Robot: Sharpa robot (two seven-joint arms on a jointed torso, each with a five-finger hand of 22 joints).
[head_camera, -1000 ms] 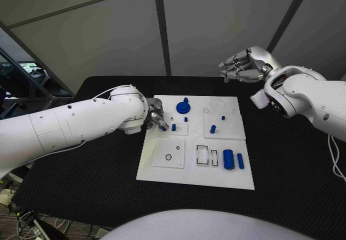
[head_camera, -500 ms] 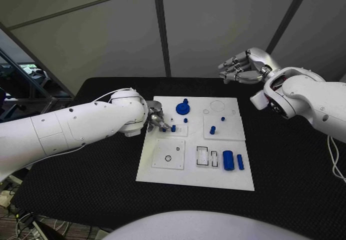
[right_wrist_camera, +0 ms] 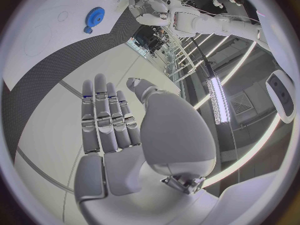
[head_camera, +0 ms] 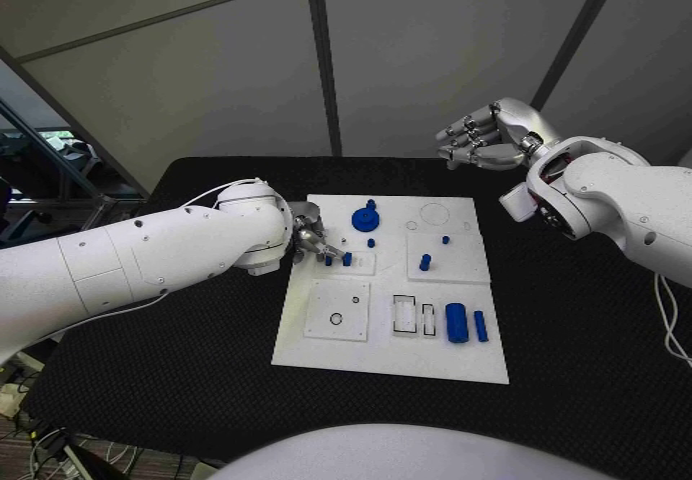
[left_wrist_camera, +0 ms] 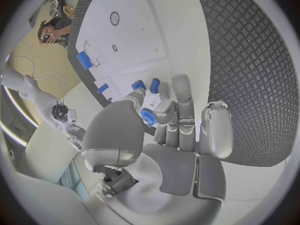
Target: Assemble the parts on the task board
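The white task board [head_camera: 433, 355] lies mid-table and carries blue parts: a gear [head_camera: 366, 214], a thick cylinder [head_camera: 457, 320], a thin bar [head_camera: 480, 323] and small pegs. My left hand [head_camera: 309, 240] is low over the board's left edge. Its fingertips reach two small pegs [head_camera: 329, 260] [head_camera: 346, 257] standing side by side. In the left wrist view the thumb and a finger end right at those pegs [left_wrist_camera: 139, 85] [left_wrist_camera: 154, 85]; whether one is pinched is unclear. The gear [left_wrist_camera: 148, 116] shows behind the fingers. My right hand [head_camera: 483, 133] is raised beyond the board's far right corner, fingers partly curled, holding nothing.
More pegs [head_camera: 426, 260] [head_camera: 444, 237] [head_camera: 371, 240] stand in the board's middle. A square plate with a ring mark [head_camera: 336, 306] and two rectangular slots [head_camera: 405, 312] sit on its near half. A round recess [head_camera: 434, 211] is at the far right. Black table [head_camera: 577, 330] surrounds the board.
My left hand has hardly moved, and the two small pegs are still at its fingertips. The right hand has hardly moved.
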